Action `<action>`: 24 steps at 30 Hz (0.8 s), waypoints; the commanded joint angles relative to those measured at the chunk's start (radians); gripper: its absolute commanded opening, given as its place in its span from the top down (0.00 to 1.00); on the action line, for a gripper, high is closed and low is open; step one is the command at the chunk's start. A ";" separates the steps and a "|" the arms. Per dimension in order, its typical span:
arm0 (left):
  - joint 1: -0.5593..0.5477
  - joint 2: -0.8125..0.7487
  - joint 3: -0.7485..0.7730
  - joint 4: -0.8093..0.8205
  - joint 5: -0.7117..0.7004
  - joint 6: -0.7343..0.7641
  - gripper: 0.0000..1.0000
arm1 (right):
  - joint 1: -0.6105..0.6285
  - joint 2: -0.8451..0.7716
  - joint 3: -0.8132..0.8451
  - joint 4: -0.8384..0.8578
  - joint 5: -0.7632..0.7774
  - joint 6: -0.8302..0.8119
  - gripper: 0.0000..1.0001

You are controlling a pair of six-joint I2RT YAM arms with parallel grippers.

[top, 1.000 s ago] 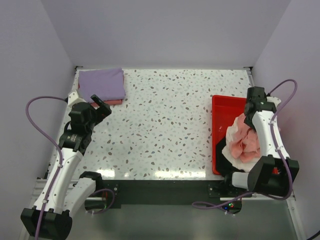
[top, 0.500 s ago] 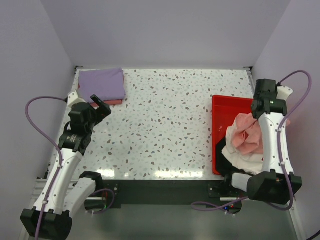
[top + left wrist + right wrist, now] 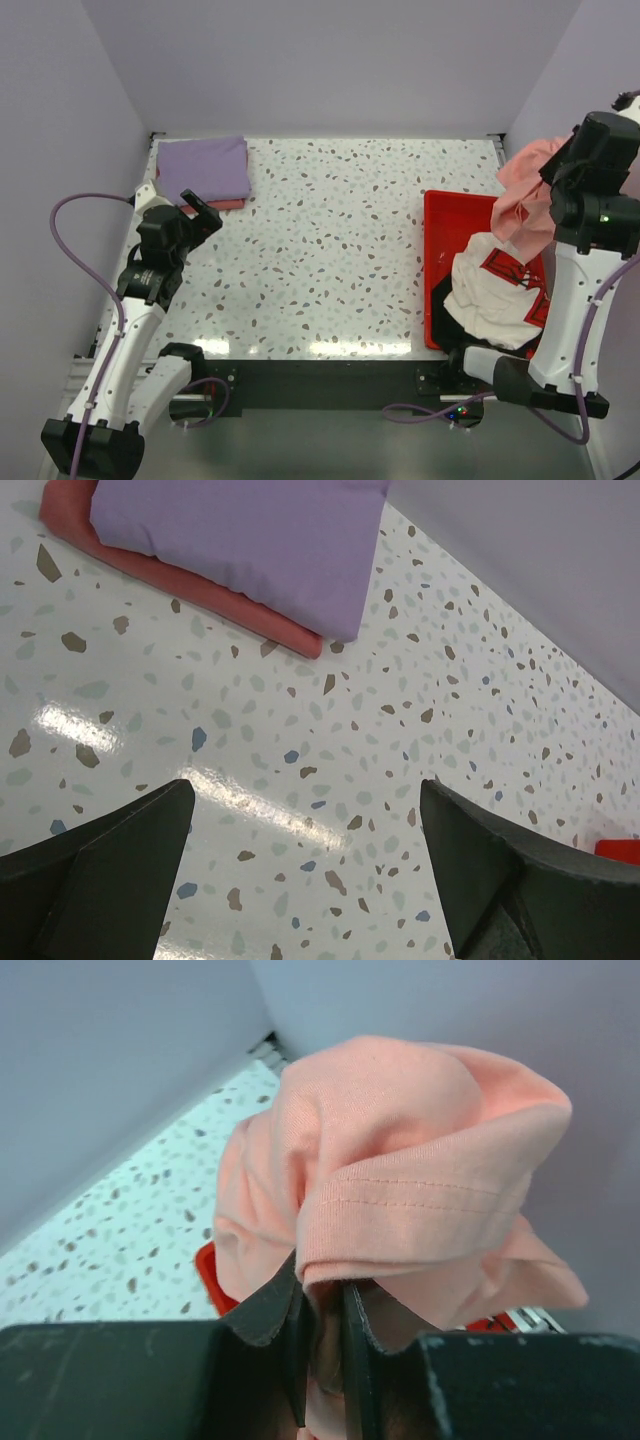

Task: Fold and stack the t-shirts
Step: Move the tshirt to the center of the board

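Note:
A folded lavender-purple t-shirt [image 3: 204, 168] lies on a folded salmon-pink one [image 3: 228, 204] at the table's far left corner; both show in the left wrist view, the purple [image 3: 240, 542] above the salmon [image 3: 210, 595]. My left gripper [image 3: 196, 215] is open and empty just in front of that stack. My right gripper [image 3: 560, 175] is raised high over the red tray, shut on a pale pink t-shirt [image 3: 525, 190] that hangs bunched from its jaws [image 3: 400, 1200]. A white t-shirt with a red print [image 3: 495, 290] and a black one [image 3: 442, 290] lie in the tray.
The red plastic tray [image 3: 445, 210] stands at the table's right edge. Grey walls close in at the back and both sides. The speckled tabletop [image 3: 330, 240] lies between the stack and the tray.
My right gripper has risen up and back with the pale pink t-shirt, lifting it off the pile and uncovering the white printed shirt. The left arm has not moved.

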 commanded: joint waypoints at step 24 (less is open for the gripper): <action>-0.001 -0.093 -0.006 -0.089 0.171 -0.019 0.00 | 0.764 0.416 -0.061 0.446 -0.951 -0.502 0.82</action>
